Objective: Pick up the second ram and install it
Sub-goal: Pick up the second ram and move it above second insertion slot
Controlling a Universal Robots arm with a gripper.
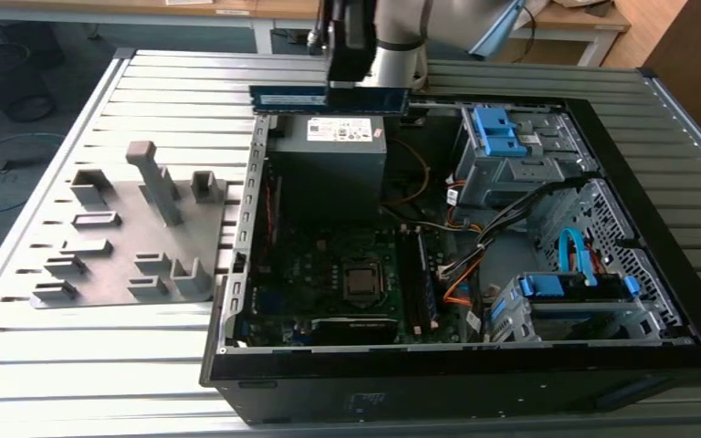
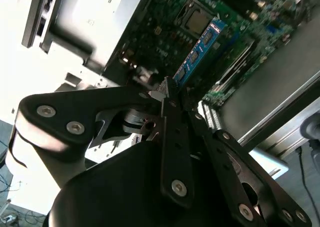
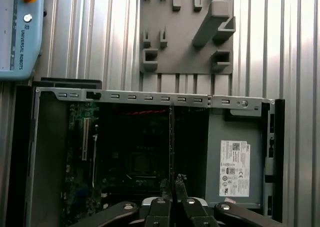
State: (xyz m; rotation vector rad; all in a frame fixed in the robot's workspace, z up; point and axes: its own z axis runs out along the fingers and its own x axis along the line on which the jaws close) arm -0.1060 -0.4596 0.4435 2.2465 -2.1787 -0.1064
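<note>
Gripper (image 1: 353, 89) pinching the ram (image 1: 287, 98) at its middle, power supply (image 1: 326, 173) just below it, open case (image 1: 448, 392) beneath.

second ram (image 1: 308, 99) | dark blue-green stick | level, on edge | aloft over computer case (image 1: 448, 392)

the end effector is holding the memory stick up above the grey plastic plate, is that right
Not quite. The end effector holds the memory stick up above the open computer case, not the grey plastic plate, which lies beside the case. The exterior view shows this.
</note>
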